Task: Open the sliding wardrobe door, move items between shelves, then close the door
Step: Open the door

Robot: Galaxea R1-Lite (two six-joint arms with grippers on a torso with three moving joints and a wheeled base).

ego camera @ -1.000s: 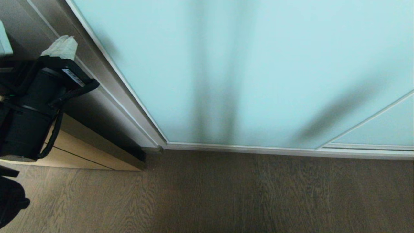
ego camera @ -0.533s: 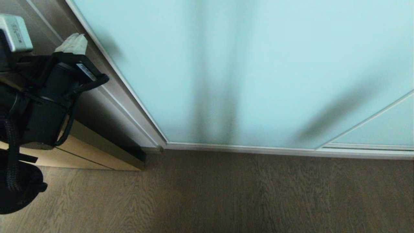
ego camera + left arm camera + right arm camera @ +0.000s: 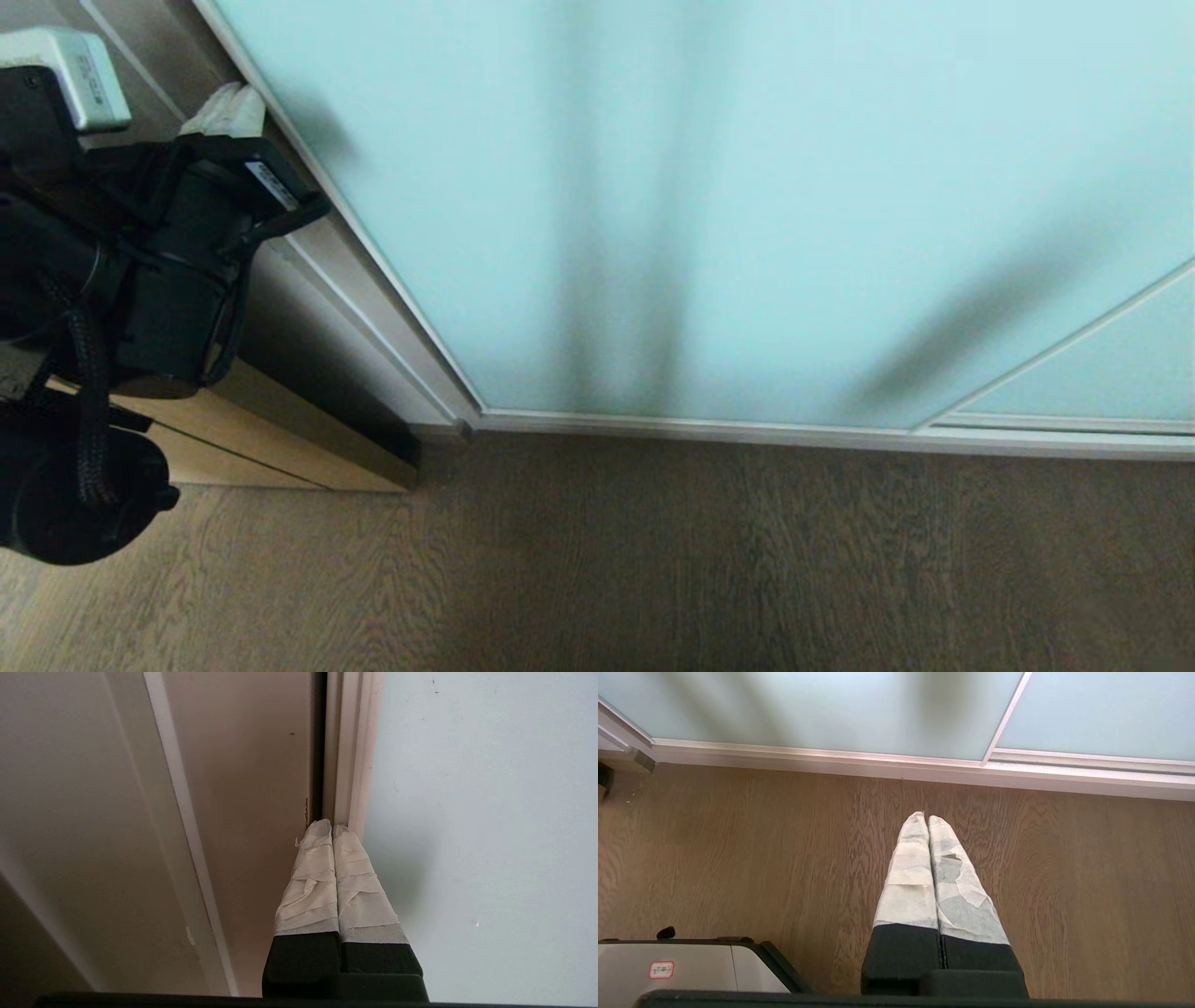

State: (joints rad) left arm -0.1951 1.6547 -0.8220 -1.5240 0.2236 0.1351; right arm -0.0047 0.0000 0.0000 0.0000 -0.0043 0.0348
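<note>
Left gripper (image 3: 332,828), taped fingers pressed together, empty, sits at frosted aqua glass sliding door's (image 3: 709,205) silver frame edge (image 3: 343,765), upper left in head view; it should wedge into the gap and push sideways. Right gripper (image 3: 924,817) closed, parked above floor.

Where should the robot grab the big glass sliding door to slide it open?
Probably the slim metal frame edge of the sliding wardrobe door, coming from the left side. The glass is flat with no handle showing. The shut left claw points its tips at that edge beside the dark gap.

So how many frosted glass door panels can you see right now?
2: the large sliding wardrobe door fills most of the head view, and a second panel is at its lower right. Others may lie outside the view.
</note>
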